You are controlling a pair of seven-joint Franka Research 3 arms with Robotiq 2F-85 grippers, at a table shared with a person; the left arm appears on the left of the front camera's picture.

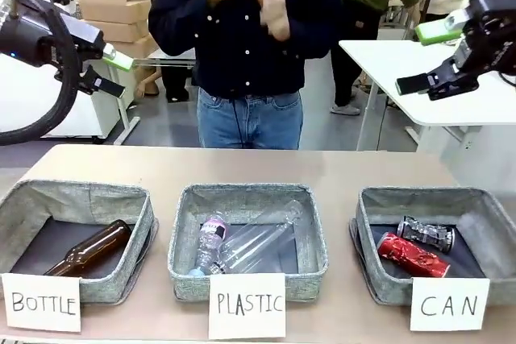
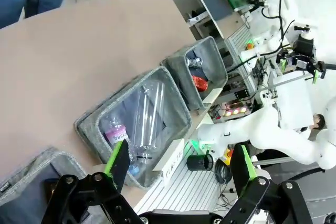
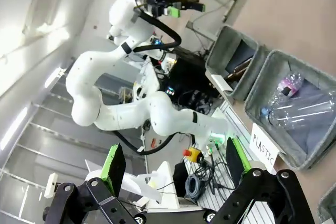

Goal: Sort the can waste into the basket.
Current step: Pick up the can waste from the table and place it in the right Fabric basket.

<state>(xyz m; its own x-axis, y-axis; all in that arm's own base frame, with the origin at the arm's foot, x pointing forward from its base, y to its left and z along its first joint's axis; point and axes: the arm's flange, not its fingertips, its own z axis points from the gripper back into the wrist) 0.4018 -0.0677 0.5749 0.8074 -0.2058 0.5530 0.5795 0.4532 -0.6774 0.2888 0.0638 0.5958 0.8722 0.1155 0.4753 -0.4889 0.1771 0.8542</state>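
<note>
Front view: both cans lie in the CAN basket [image 1: 379,215].
We find the red can [image 1: 413,254] and silver can [image 1: 426,234] touching, well below the right hand [image 1: 431,58]; both hands, left hand [image 1: 113,70] included, spread wide and empty.

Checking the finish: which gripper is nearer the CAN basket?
Right. The right gripper hangs open above the CAN basket, which holds both cans; the left gripper is raised over the far-left side, above the BOTTLE basket.
</note>
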